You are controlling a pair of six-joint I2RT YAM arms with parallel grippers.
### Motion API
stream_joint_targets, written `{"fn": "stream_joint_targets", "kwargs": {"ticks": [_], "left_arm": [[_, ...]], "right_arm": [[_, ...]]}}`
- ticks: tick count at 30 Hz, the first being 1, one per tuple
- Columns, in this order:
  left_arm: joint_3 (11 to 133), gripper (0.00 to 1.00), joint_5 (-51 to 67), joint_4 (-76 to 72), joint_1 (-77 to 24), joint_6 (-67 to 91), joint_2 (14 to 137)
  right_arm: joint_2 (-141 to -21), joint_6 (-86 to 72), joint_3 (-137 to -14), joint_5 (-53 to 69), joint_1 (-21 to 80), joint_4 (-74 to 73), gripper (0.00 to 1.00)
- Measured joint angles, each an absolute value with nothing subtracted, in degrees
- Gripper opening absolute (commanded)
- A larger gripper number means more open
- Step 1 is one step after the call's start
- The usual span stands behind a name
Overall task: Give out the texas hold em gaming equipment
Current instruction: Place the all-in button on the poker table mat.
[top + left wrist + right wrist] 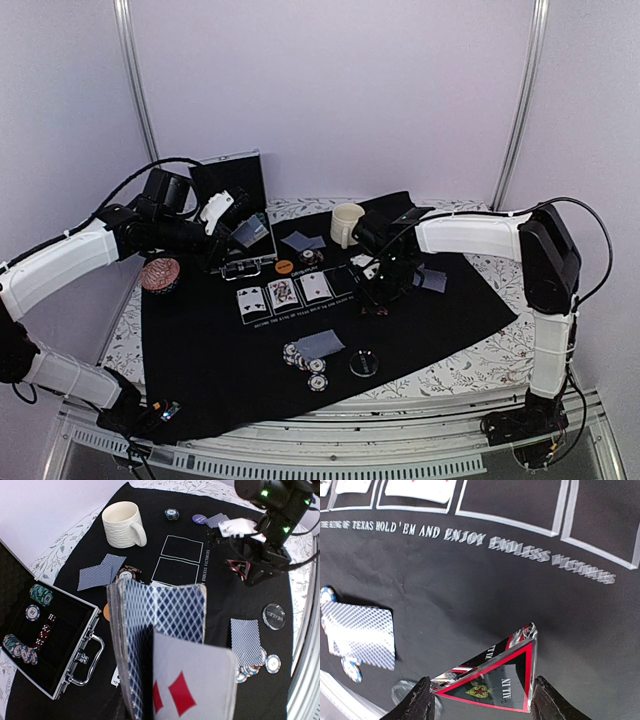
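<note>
Meanwhile, the right gripper (481, 686) clamps the red-edged triangle (500, 679) over the mat's (470, 595) right half, apparently for placing; the left gripper (232, 238), far left, grips the deck (160, 615), seemingly for dealing.

A: How many face-up cards (283, 292)?
B: I count three, plus one mug (346, 224) and one case (240, 215).
A: What else?
B: One triangle (500, 680), one orange disc (284, 266), one purple disc (199, 518), one dark disc (273, 616).
</note>
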State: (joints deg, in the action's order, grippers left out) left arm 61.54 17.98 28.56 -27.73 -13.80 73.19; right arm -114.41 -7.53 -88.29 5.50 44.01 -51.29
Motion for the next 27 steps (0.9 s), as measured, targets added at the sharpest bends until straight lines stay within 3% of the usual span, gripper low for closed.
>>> {"fn": "stream_joint_targets", "kwargs": {"ticks": [12, 27], "left_arm": [[61.5, 0.26, 18.1, 28.6, -27.7, -13.9, 73.2], [61.5, 0.26, 18.7, 28.6, -27.7, -13.9, 73.2]], "right_arm": [[-120.5, -17.9, -90.7, 4.6, 49.2, -54.5, 0.52], [-122.2, -20.0, -92.8, 2.1, 50.3, -56.4, 0.52]]}}
